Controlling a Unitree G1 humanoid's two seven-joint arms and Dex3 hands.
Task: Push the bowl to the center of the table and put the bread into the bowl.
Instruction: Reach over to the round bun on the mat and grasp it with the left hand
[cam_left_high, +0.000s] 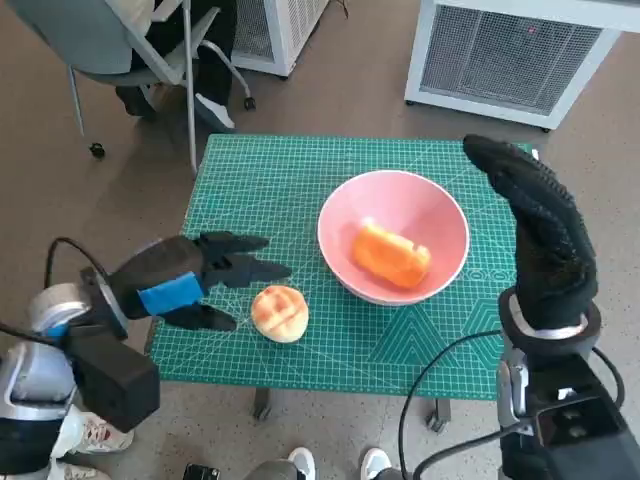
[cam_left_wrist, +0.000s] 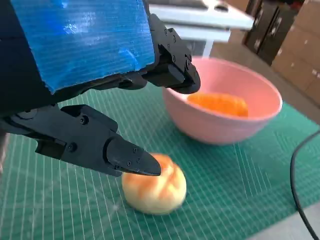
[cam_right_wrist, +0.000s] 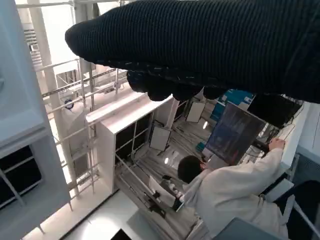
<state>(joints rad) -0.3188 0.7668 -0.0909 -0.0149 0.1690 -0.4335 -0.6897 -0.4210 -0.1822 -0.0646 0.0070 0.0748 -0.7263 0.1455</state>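
A pink bowl (cam_left_high: 440, 215) stands on the green cutting mat (cam_left_high: 260, 180), right of the middle, with an orange piece of bread (cam_left_high: 391, 255) inside it. A round pale bun (cam_left_high: 279, 313) lies on the mat near the front edge, left of the bowl. My left hand (cam_left_high: 205, 275) hovers just left of the bun with its fingers apart and nothing in it. In the left wrist view its fingers (cam_left_wrist: 125, 155) spread above the bun (cam_left_wrist: 155, 186), the bowl (cam_left_wrist: 240, 125) beyond. My right hand (cam_left_high: 535, 215) is raised beside the bowl's right rim, fingers straight, holding nothing.
The mat covers a small table. An office chair (cam_left_high: 150, 50) and a person's legs are at the back left. White cabinets (cam_left_high: 520, 50) stand behind the table. Feet show at the front edge. The right wrist view (cam_right_wrist: 200, 45) points up at a person seated at a monitor.
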